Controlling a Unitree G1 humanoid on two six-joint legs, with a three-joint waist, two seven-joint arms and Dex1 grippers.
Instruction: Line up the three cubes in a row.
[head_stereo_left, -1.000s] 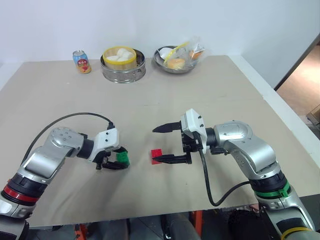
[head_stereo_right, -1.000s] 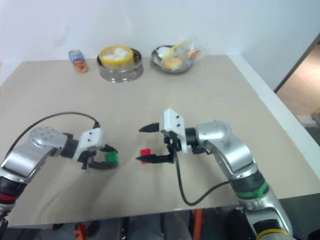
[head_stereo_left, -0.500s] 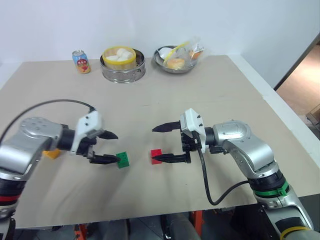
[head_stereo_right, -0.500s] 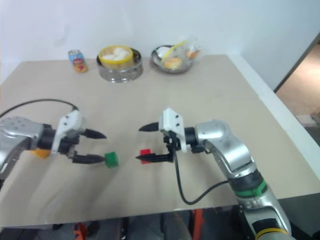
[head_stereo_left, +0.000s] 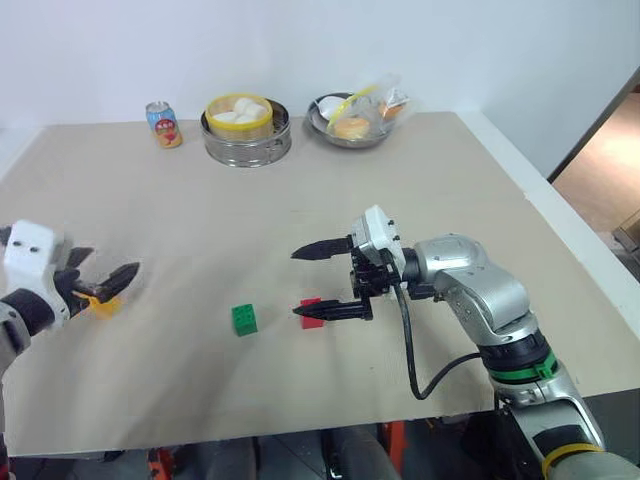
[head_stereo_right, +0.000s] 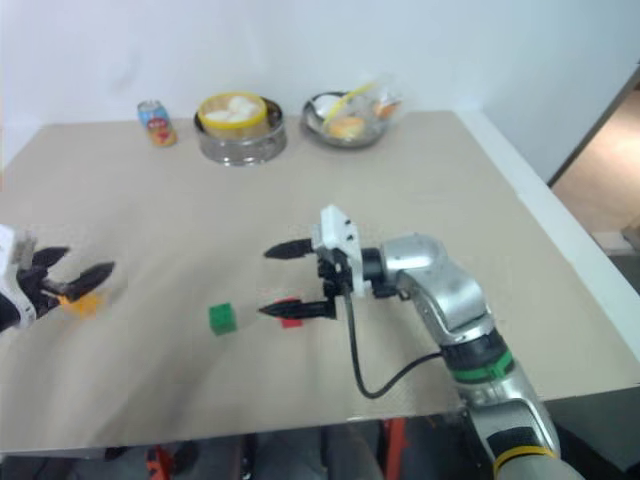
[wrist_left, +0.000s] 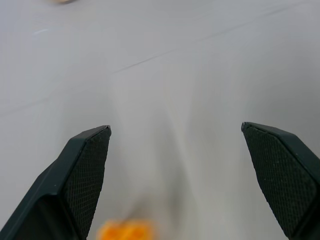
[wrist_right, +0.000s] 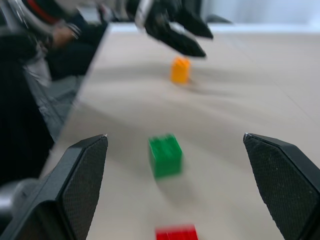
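Note:
The green cube (head_stereo_left: 244, 319) rests free on the tan table (head_stereo_left: 420, 190), just left of the red cube (head_stereo_left: 312, 312). My right gripper (head_stereo_left: 294, 283) is open and points left, its lower finger lying in front of the red cube without gripping it. At the far left the orange-yellow cube (head_stereo_left: 103, 303) sits under my left gripper (head_stereo_left: 115, 259), which is open and hovers just above it. From the left wrist that cube (wrist_left: 125, 231) shows low between the spread fingers (wrist_left: 87, 170). The right wrist view holds the green cube (wrist_right: 165, 155), red cube (wrist_right: 175, 233) and orange-yellow cube (wrist_right: 180, 70).
At the back of the table stand a soda can (head_stereo_left: 163, 123), a metal steamer with white buns (head_stereo_left: 246, 128) and a metal bowl of food (head_stereo_left: 352, 118). The table's right edge (head_stereo_left: 590, 270) runs close beside my right arm.
My left gripper let go of the green cube, opened wide and pulled back left to the orange-yellow cube. The green cube stays beside the red one. My right gripper has hardly moved.

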